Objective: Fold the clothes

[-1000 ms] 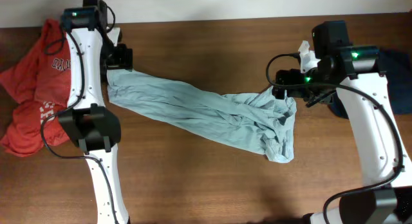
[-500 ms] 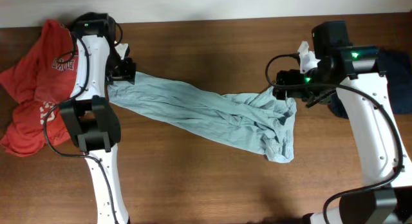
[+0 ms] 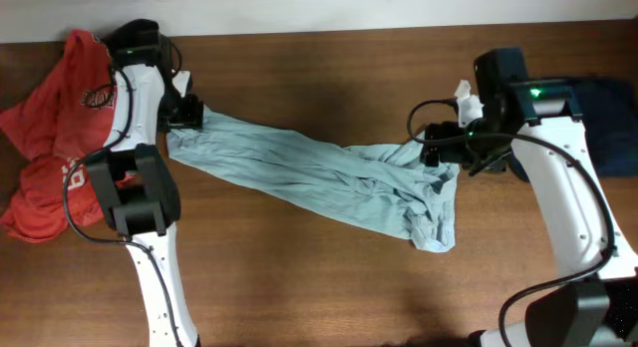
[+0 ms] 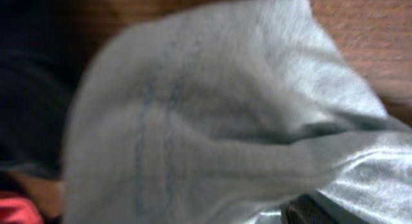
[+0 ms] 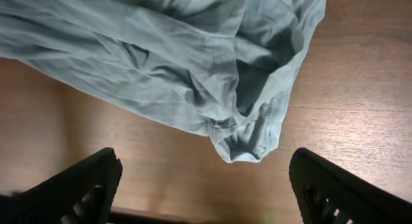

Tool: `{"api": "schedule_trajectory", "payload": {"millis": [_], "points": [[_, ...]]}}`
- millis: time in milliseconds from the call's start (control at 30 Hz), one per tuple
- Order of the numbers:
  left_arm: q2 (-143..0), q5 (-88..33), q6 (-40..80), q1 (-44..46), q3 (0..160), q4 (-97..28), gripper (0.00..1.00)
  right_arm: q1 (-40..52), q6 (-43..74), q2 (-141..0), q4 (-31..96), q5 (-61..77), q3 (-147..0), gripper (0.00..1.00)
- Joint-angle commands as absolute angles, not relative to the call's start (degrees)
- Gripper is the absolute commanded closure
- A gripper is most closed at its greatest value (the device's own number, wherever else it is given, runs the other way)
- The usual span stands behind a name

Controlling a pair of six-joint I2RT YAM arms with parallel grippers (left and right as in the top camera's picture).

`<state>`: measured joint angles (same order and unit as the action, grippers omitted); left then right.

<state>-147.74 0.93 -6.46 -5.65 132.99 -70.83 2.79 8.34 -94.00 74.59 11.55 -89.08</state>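
My right gripper (image 3: 436,148) is over the bunched right end of the grey-blue T-shirt (image 3: 299,168), jaws apart and empty, while I cannot tell whether the left gripper (image 3: 185,115) grips its far-left end, so it lies stretched out, unfolded.

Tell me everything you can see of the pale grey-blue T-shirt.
The pale grey-blue T-shirt looks like soft, thin cotton. It lies crumpled and unfolded on the wooden table, stretched in a long diagonal band. Its left end reaches the left gripper; its bunched, wider right end lies by the open right gripper, which holds nothing.
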Motion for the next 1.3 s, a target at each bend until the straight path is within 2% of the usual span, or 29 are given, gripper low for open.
{"api": "schedule_trajectory", "payload": {"millis": [0,100,167,233,300,767,1067,1267], "points": [[-147.3,1.3,-7.4,-5.8,129.6,-69.9,0.31,3.0,7.7,-94.1,74.2,12.0,-88.6,0.13],[-147.3,1.3,-7.4,-5.8,127.2,-69.1,0.38,3.0,7.7,-94.1,74.1,12.0,-88.6,0.13],[-147.3,1.3,-7.4,-5.8,126.3,-68.9,0.59,3.0,7.7,-94.1,74.0,12.0,-88.6,0.13],[-147.3,1.3,-7.2,-5.8,126.2,-68.8,0.89,3.0,7.7,-94.1,74.1,12.0,-88.6,0.14],[-147.3,1.3,-7.2,-5.8,126.3,-68.8,1.00,3.0,7.7,-94.1,74.1,12.0,-88.6,0.14],[-143.7,-1.9,-3.3,-5.8,126.4,-70.5,0.99,3.0,7.7,-94.1,74.1,12.1,-88.6,0.15],[-135.3,-11.3,-7.7,-4.2,126.4,-70.3,1.00,3.0,7.8,-94.1,74.1,12.1,-88.7,0.15],[-131.2,-10.7,-9.4,-0.5,126.4,-71.4,1.00,3.0,7.9,-94.1,74.1,12.1,-88.6,0.15]]}}
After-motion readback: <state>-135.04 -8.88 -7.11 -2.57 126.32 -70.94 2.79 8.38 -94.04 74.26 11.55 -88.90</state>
